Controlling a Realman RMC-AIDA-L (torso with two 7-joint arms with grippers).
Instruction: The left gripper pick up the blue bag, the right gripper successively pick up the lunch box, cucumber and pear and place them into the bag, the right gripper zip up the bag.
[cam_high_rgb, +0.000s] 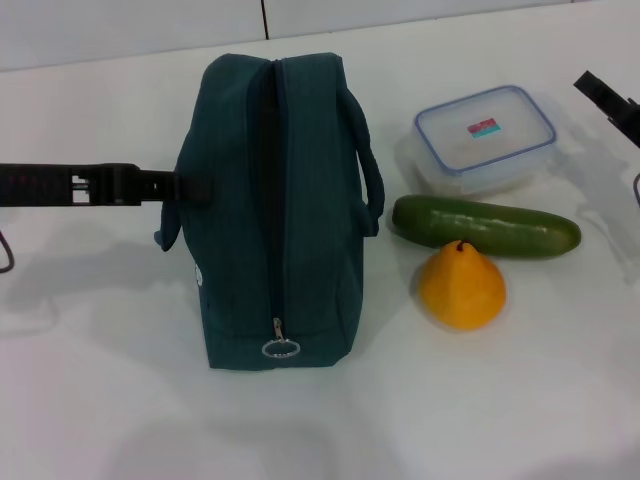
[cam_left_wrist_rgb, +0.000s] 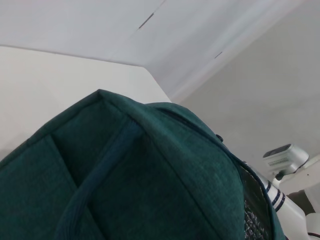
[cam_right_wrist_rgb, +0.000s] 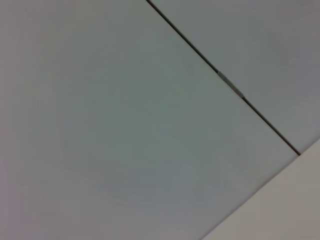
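Left tool (cam_high_rgb: 185, 187) at the blue bag (cam_high_rgb: 270, 210); right tool (cam_high_rgb: 608, 100) at the far right edge.

The left tool grips the bag's left-side handle. The bag stands on the white bench (cam_high_rgb: 100, 380). Lunch box (cam_high_rgb: 485, 135), cucumber (cam_high_rgb: 485, 226) and pear (cam_high_rgb: 461, 287) lie to its right. I cannot tell the right tool's state.

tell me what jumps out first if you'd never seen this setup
The blue bag dominates mid-table, standing with its zipper facing up, the left gripper at its left side. To its right sit the lunch box, the cucumber in front of it, and the bright pear nearest. The right gripper barely enters at the far right edge.
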